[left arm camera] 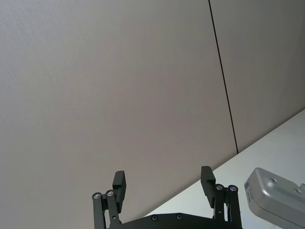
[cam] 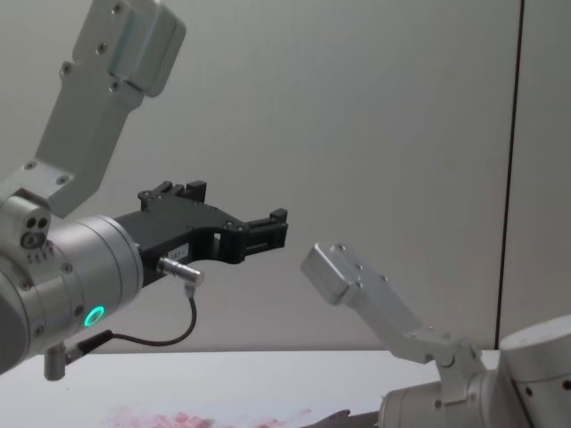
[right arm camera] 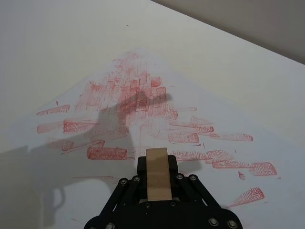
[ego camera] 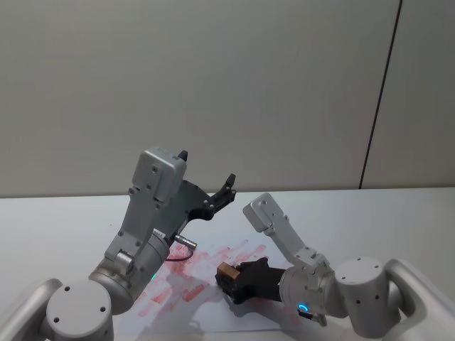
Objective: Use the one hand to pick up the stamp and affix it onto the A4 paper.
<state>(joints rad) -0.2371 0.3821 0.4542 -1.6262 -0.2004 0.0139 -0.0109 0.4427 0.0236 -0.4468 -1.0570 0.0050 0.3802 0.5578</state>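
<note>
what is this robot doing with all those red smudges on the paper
The right claw, on the arm with the blue ring, is shut on the stamp, a small wooden block, and holds it low over the A4 paper. The sheet carries many pinkish-red imprints. Whether the stamp touches the paper at this moment cannot be told. The left claw is raised off the table, open and holding nothing, pointing toward the wall.

A plain grey-beige wall [ego camera: 213, 71], split by one thin dark vertical seam [ego camera: 381, 92] toward the right, rises behind a matte white tabletop [ego camera: 57, 220] under soft, even light.
</note>
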